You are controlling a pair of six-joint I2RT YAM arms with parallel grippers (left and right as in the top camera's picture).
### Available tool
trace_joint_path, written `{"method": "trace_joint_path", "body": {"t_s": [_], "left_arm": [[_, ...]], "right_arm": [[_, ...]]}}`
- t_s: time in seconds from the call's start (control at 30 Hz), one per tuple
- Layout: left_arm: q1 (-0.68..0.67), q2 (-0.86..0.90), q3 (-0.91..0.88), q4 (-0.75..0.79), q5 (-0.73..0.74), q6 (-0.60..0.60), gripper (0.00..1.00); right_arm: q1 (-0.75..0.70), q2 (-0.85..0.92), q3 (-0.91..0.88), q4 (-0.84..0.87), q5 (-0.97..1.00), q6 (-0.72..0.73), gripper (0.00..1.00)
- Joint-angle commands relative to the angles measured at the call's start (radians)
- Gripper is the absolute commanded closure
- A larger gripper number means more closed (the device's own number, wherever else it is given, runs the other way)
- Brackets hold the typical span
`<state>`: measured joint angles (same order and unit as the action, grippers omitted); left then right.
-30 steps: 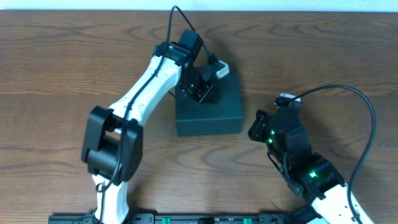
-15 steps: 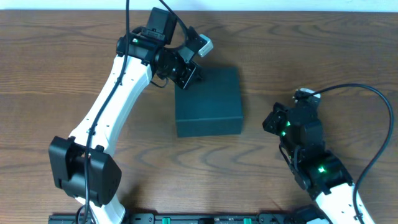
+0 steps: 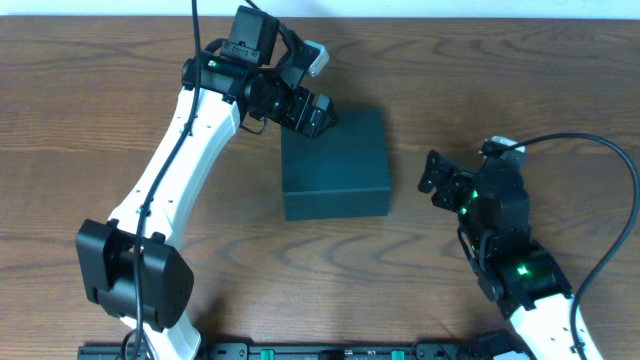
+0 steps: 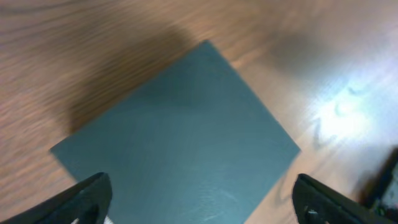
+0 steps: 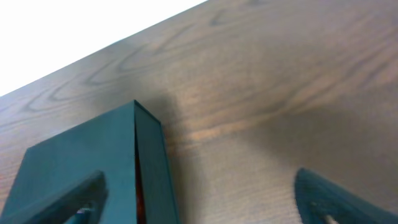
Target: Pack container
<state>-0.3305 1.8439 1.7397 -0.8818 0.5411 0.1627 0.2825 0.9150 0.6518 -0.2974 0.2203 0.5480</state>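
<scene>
1. Table: brown wood grain, smooth, with a faint sheen. A white strip shows beyond its far edge.
2. Container: square, matte, dark teal cardboard. Its flat lid is down, and it lies near the table's middle.
3. Left hand: black fingers spread wide, holding nothing, above the container's far left corner.
4. Right hand: spread wide, holding nothing, right of the container and apart from it.

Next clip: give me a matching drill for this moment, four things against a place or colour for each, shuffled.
Things:
1. container
2. left gripper
3. right gripper
4. table

Place, colour or state:
A. brown wood grain
B. open, over bare wood beside the container
C. dark teal, square
D. open, above the container's far corner

Pairs: 1-C, 2-D, 3-B, 4-A
</scene>
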Motion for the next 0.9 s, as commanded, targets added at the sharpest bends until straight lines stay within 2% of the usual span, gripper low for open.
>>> {"method": "trace_joint_path", "body": {"t_s": [0.0, 0.1, 0.17, 0.33, 0.47, 0.67, 0.87], "left_arm": [[0.005, -0.01, 0.014, 0.0, -0.126, -0.122, 0.05], [0.013, -0.013, 0.014, -0.005, -0.212, -0.23, 0.05], [0.035, -0.025, 0.014, -0.01, -0.214, -0.258, 0.05], [0.106, -0.101, 0.014, -0.008, -0.217, -0.26, 0.05], [0.196, -0.201, 0.014, -0.017, -0.307, -0.259, 0.05], [0.299, -0.295, 0.014, -0.052, -0.369, -0.237, 0.05], [0.318, -0.299, 0.013, -0.138, -0.418, -0.237, 0.05]], "right_arm": [[-0.017, -0.006, 0.021, 0.031, 0.008, -0.107, 0.01], [-0.054, -0.006, 0.022, 0.07, -0.051, -0.169, 0.01], [-0.138, -0.003, 0.04, 0.076, -0.221, -0.227, 0.01], [-0.309, 0.018, 0.114, 0.041, -0.432, -0.309, 0.01], [-0.412, 0.065, 0.219, -0.023, -0.56, -0.404, 0.01], [-0.425, 0.176, 0.322, -0.045, -0.639, -0.429, 0.01], [-0.425, 0.21, 0.315, -0.041, -0.628, -0.43, 0.01]]}}
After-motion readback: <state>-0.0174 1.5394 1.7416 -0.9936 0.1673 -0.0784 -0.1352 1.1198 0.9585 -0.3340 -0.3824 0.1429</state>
